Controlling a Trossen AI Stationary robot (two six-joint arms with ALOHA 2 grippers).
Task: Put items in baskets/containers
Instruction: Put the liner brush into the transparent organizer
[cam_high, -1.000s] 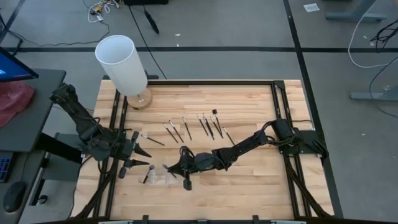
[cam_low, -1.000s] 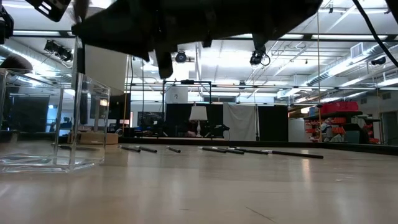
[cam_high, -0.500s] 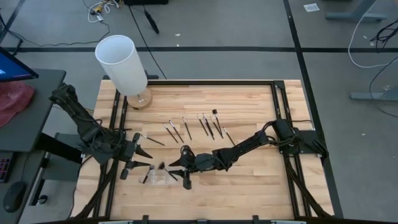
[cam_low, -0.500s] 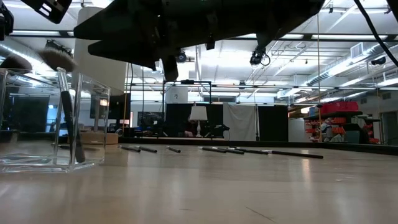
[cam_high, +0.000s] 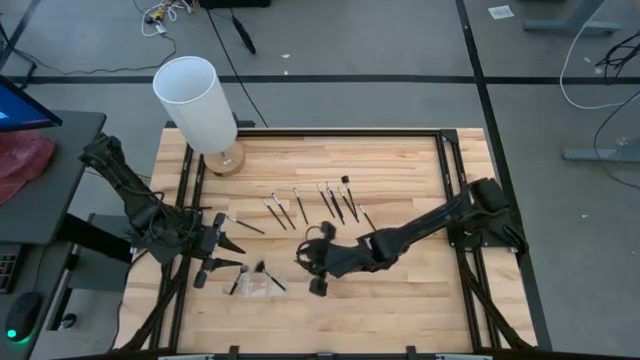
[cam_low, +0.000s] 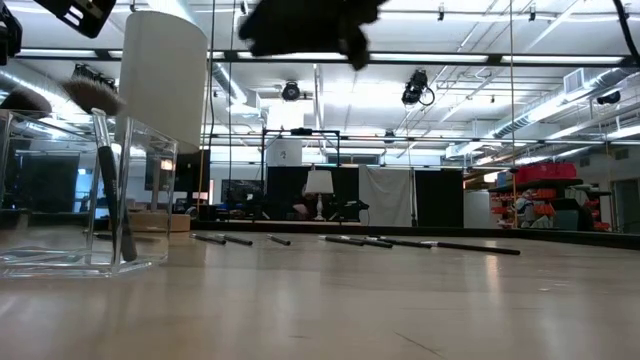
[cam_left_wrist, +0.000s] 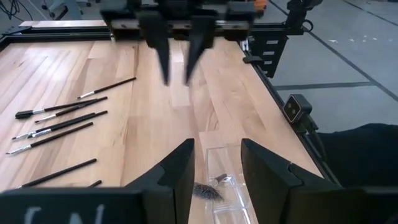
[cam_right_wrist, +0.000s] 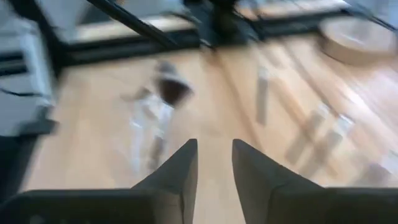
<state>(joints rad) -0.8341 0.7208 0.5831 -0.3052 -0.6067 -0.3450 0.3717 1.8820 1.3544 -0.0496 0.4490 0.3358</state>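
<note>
The clear tray lies near the table's near-left part. Two brushes are in it: one lies toward its left, and a dark-tufted one leans against its wall. Several more slender brushes lie in a loose row on the wood farther back, also seen in the left wrist view. My right gripper hovers open and empty to the right of the tray, raised off the table. My left gripper waits open just left of the tray.
A tall white cylinder on a round wooden base stands at the far-left corner. Black frame rails run along the table's sides. Bare wood lies right of the tray and along the near edge.
My right gripper has drawn back from over the tray toward the table's right and risen. The dark-tufted brush that was under it now leans inside the tray, tuft up. My left gripper has kept still.
</note>
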